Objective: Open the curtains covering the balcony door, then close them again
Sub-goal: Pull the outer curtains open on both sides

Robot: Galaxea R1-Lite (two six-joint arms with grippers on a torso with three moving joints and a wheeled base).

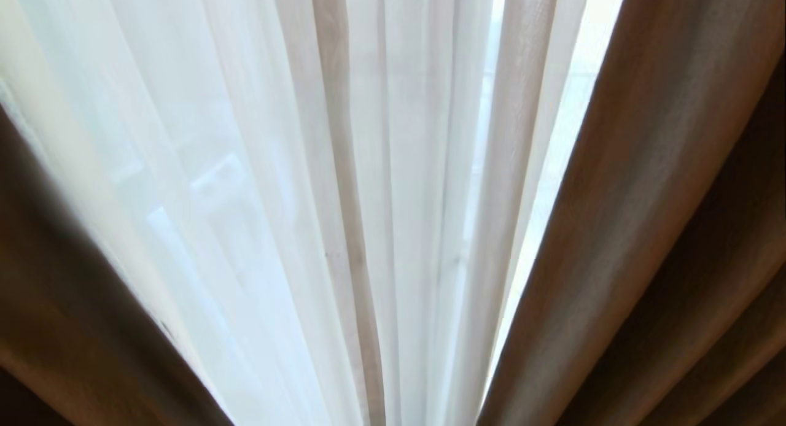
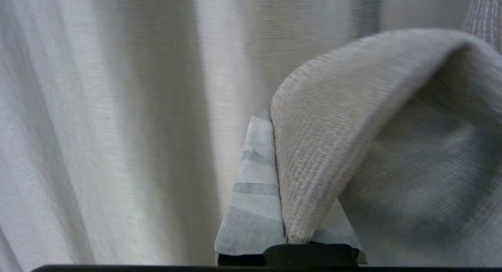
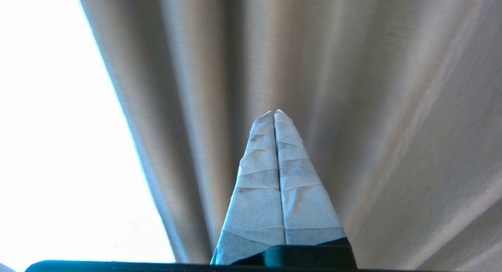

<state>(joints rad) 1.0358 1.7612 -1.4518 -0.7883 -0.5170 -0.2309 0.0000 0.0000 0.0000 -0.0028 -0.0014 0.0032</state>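
While two curtains [image 1: 344, 229] hang, left pincer [image 2: 274, 119] grips one.

A few faint bluish-white blocky shapes [image 1: 216, 179] are seen only dimly in the head view, left of the middle, with a longer pale slanting streak [image 1: 175, 242] just below them; what they are cannot be told. A narrow strip of bright white daylight [image 1: 574, 100] is seen right of the middle in the same view, running down from the top edge and narrowing as it goes. A broad washed-out white area of glare [image 3: 59, 127] is shown in the right wrist view, and nothing can be made out within it.
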